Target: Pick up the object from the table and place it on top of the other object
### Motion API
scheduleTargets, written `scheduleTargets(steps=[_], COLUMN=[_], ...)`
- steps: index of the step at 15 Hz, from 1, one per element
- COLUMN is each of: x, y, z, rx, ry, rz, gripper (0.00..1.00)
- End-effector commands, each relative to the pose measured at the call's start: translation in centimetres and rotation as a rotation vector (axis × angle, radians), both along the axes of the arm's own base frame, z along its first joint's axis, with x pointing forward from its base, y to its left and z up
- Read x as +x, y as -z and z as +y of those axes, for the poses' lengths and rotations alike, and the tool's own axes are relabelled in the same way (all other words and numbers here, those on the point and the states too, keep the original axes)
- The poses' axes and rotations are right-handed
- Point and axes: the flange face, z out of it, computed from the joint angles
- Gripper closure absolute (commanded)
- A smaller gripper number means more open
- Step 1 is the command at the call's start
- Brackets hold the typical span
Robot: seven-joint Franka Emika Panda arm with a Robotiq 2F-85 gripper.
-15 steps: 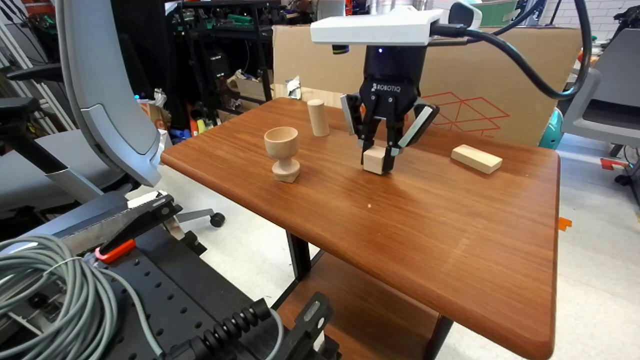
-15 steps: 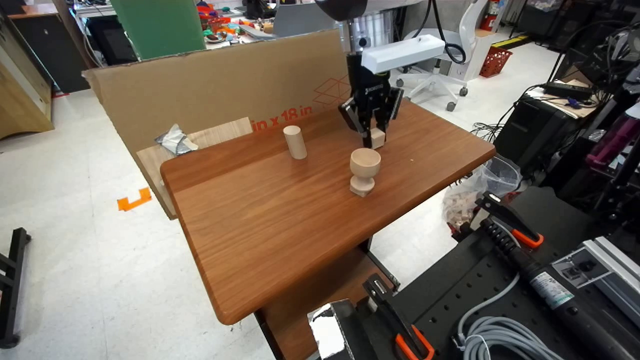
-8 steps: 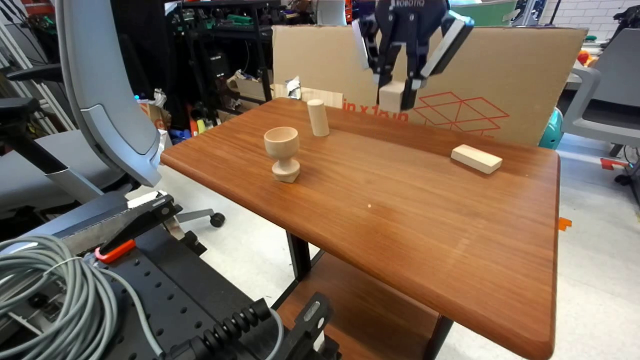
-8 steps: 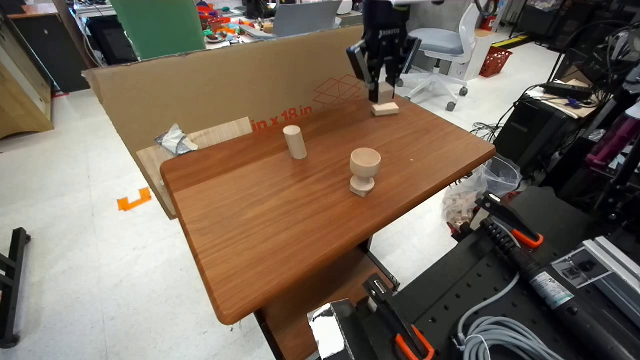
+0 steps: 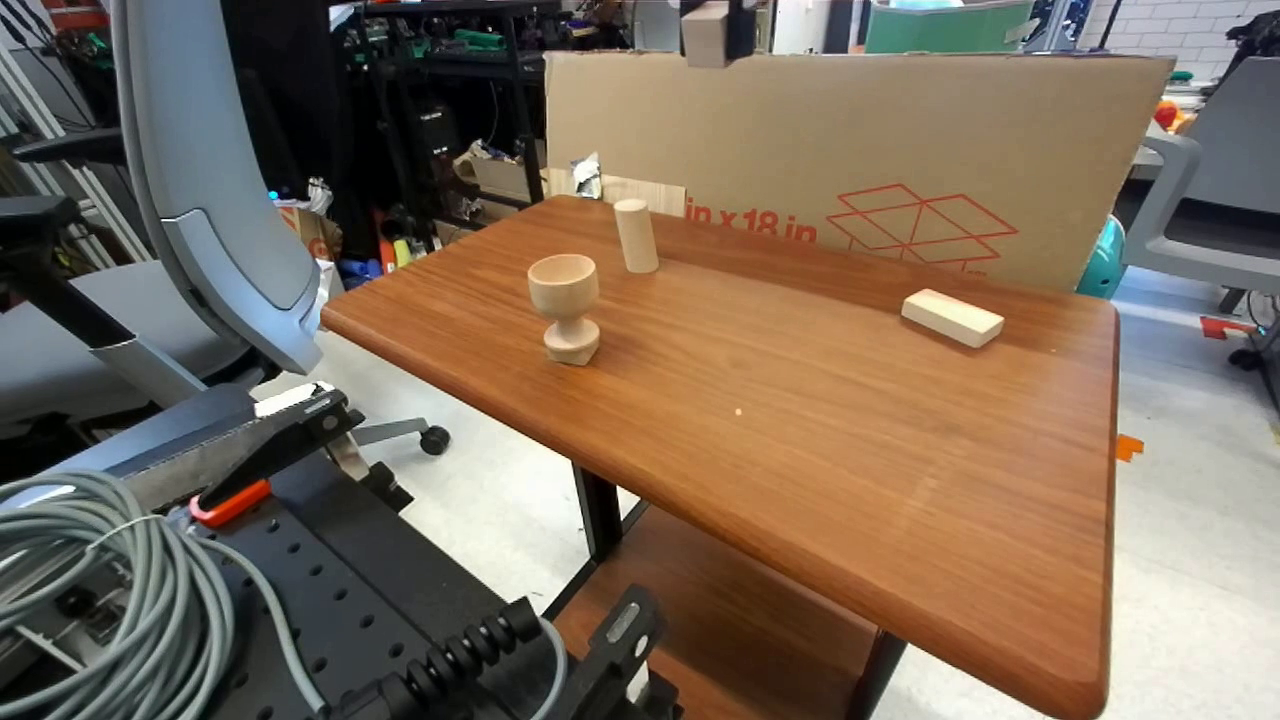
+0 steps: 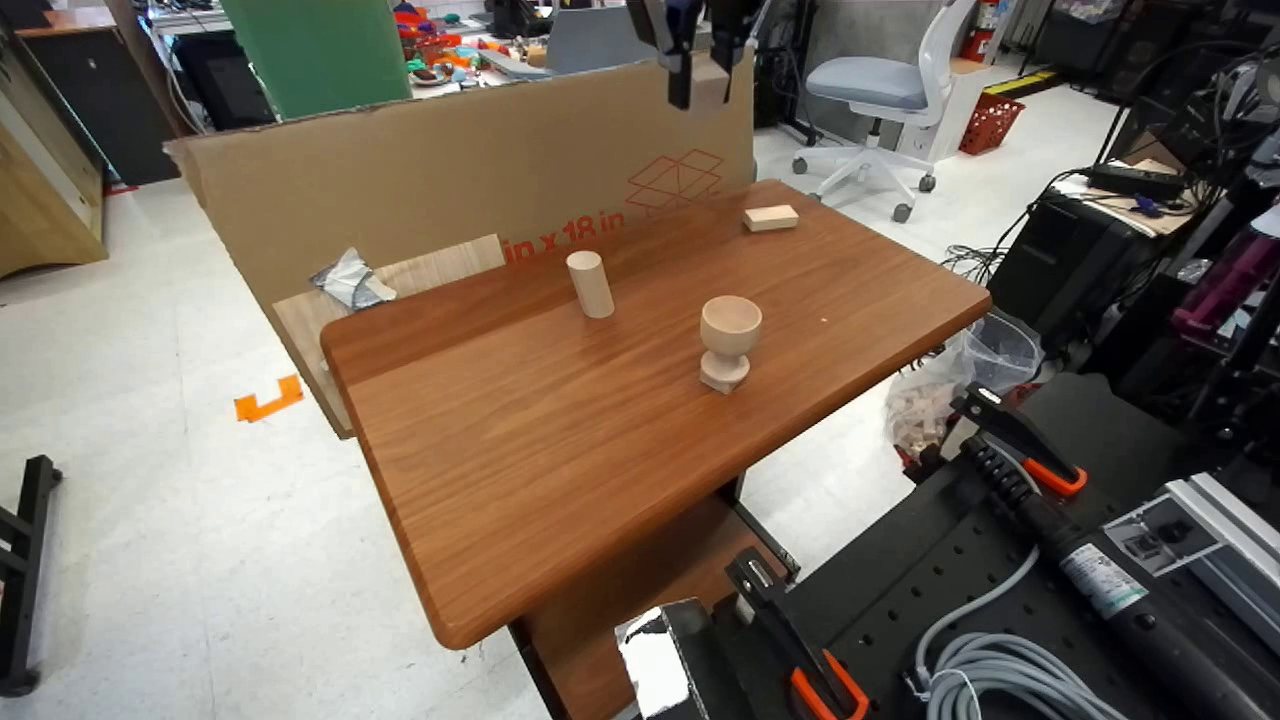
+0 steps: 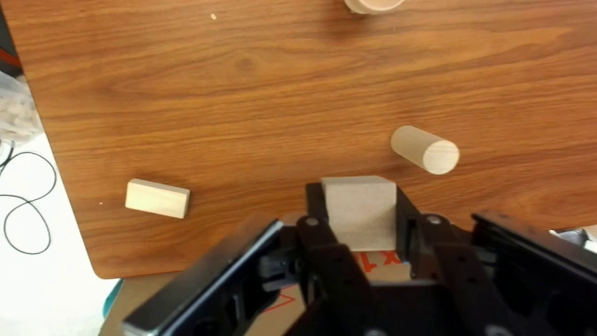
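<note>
The small pale wooden cube (image 7: 361,214) is held between the two black fingers of my gripper (image 7: 360,210), seen in the wrist view. My gripper is shut on it, high above the table. In an exterior view the cube (image 5: 706,35) shows at the top edge, with most of the gripper out of frame. In an exterior view the gripper (image 6: 705,85) hangs in front of the cardboard. On the table stand a wooden cylinder (image 5: 636,237), a goblet-shaped wooden piece (image 6: 729,335) and a flat rectangular wooden block (image 7: 157,198). Which is the other object I cannot tell.
A large cardboard sheet (image 5: 900,150) stands upright along the table's (image 5: 800,400) back edge. The cylinder (image 7: 424,149) is nearest the held cube in the wrist view. A black cart (image 6: 920,600) with clamps and cable stands by the table's front edge.
The gripper, shut on the cube, has lifted it from the table, high above it, then moved sideways, leftward in both exterior views. The other wooden pieces have not moved.
</note>
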Motion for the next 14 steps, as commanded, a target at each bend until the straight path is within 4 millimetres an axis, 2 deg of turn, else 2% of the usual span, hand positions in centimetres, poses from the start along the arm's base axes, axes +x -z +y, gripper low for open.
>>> scheduleTargets(steps=[1, 6, 9, 14], x=[-0.1, 0.3, 1.0, 2.8], y=[-0.2, 1.0, 2.2, 4.0], z=[3.8, 7.6, 8.5, 8.9], rx=[0.005, -0.003, -0.001, -0.005], ry=[-0.007, -0.036, -0.034, -0.025], rz=[-0.007, 0.011, 0.042, 0.058], gripper=[0.91, 0.91, 0.91, 0.91])
